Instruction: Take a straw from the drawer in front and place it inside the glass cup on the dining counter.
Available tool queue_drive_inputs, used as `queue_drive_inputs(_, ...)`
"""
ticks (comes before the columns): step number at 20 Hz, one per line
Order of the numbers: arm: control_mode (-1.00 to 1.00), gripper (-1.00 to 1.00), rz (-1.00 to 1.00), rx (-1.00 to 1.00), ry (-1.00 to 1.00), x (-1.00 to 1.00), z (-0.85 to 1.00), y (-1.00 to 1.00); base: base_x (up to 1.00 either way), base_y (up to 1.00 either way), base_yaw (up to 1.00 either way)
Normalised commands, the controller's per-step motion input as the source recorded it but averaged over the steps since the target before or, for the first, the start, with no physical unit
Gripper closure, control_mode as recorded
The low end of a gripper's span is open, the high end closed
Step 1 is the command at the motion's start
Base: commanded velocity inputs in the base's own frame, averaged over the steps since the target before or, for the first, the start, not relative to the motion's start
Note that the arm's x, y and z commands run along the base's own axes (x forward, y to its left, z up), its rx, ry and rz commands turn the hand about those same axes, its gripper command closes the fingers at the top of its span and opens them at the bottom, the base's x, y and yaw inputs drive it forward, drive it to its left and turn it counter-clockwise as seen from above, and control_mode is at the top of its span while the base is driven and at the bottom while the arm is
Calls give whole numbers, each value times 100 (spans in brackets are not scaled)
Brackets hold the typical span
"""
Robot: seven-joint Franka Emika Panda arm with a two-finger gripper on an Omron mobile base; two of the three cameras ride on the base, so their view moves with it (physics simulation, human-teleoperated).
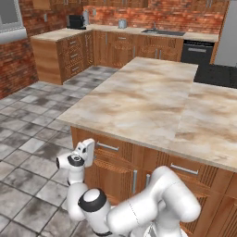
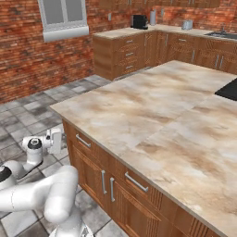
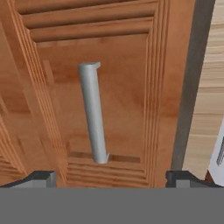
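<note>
The drawer (image 3: 131,105) of reddish-brown wood faces my gripper (image 3: 111,178) close up. Its silver bar handle (image 3: 93,111) runs up and down in the rolled hand view. My gripper is open; its two dark fingertips (image 3: 39,178) stand wide apart, short of the handle, with nothing between them. From the left base, my gripper (image 1: 92,152) sits low, just left of the drawer (image 1: 115,152) under the dining counter (image 1: 139,102). The drawer (image 2: 88,147) is shut, so the straw is hidden. The glass cup is out of view.
A black cooktop (image 1: 217,74) is inset at the counter's far right. Cabinet doors with vertical handles (image 1: 134,181) sit below the drawer. Grey tiled floor (image 1: 28,152) spreads to the left. Wall counters with a sink (image 1: 163,32) line the brick back wall.
</note>
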Motion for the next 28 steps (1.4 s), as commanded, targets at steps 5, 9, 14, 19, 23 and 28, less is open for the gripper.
queue_drive_inputs(5, -100, -100, 0, -1, 0, 30, -26, -5, 0, 0, 0)
queue_drive_inputs(9, -100, -100, 0, -3, 0, 28, -30, -8, 0, 0, 0)
queue_drive_inputs(14, -100, -100, 0, -4, -1, 25, -33, -8, 0, 0, 0)
queue_drive_inputs(19, -100, -100, 0, -9, -8, 20, -45, -3, 0, 0, 0)
queue_drive_inputs(23, -100, -100, 0, -13, -13, 12, -47, -3, 0, 0, 0)
queue_drive_inputs(28, -100, -100, 0, -14, -12, 7, -47, -7, 0, 0, 0)
